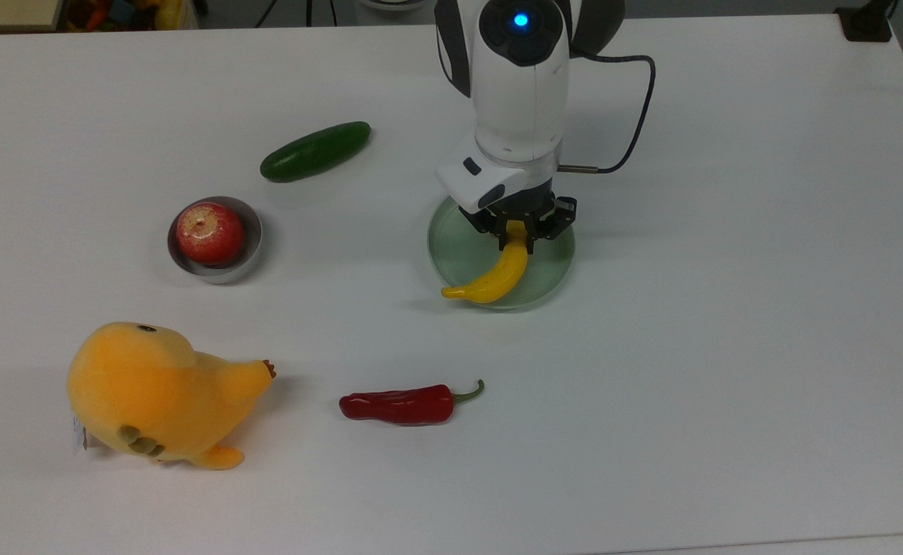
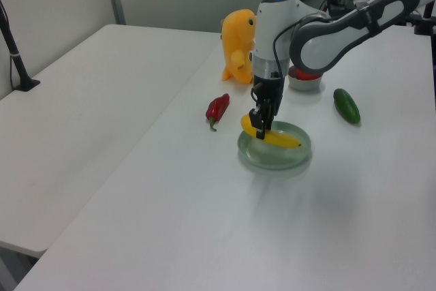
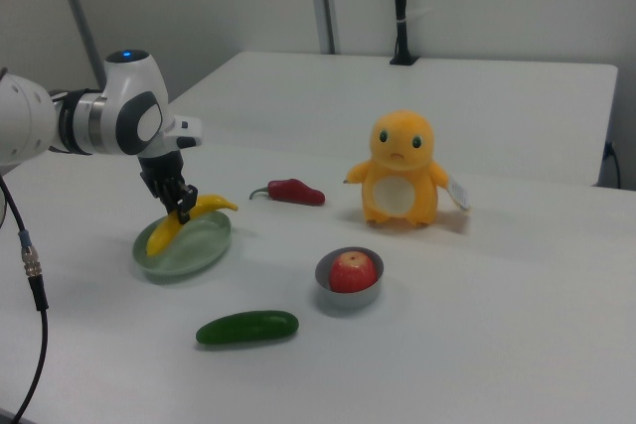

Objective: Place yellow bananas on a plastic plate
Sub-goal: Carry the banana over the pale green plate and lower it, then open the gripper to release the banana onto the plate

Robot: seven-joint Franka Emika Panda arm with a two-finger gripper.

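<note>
While the tool (image 1: 518, 233) grips it, banana (image 1: 498, 275) just above plate (image 1: 552, 266), tip overhanging rim.

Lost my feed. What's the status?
Gripper shut on banana. Banana low over plate, tip past rim. Nothing in the way.
</note>
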